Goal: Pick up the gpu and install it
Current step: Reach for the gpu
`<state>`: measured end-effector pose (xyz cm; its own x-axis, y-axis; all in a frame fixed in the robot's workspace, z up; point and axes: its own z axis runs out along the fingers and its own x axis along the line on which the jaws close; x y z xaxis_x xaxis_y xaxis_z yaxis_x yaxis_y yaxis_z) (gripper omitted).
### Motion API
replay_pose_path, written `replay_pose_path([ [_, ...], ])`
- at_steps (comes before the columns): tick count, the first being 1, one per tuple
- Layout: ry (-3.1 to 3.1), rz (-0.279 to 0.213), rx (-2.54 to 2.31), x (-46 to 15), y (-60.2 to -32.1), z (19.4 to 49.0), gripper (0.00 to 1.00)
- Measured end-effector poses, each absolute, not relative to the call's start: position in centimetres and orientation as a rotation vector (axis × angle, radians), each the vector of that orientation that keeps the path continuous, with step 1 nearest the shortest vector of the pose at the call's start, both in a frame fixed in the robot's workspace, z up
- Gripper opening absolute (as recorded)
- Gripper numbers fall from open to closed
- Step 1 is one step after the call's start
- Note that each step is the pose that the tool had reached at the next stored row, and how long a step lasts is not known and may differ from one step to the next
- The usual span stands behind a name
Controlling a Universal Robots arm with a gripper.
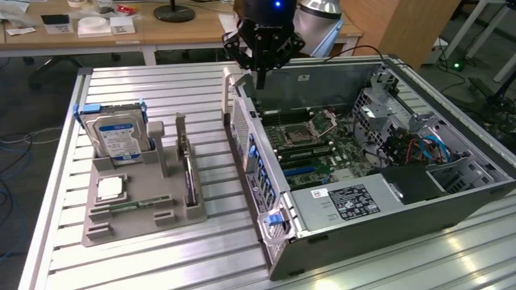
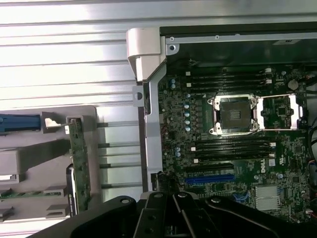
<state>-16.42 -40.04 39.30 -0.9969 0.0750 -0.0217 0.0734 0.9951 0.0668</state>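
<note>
Gripper (image 2: 174,197): I'm pointing straight down, fingers pressing together, gripping nothing | hovering over far-left corner of computer case (image 1: 387,220) | gpu (image 1: 190,181) standing edgewise in holder (image 1: 137,225), leftward, well apart

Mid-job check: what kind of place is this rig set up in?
Probably a robotics lab or workshop: an open desktop PC case on a slotted aluminium table, a parts fixture holding a hard drive, wooden desks behind.
</note>
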Motion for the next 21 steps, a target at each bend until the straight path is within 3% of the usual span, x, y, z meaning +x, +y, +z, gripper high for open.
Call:
replay_pose_path([
  [21,3.114,0.103,0.116,-18.5,-40.0,39.3,0.11],
])
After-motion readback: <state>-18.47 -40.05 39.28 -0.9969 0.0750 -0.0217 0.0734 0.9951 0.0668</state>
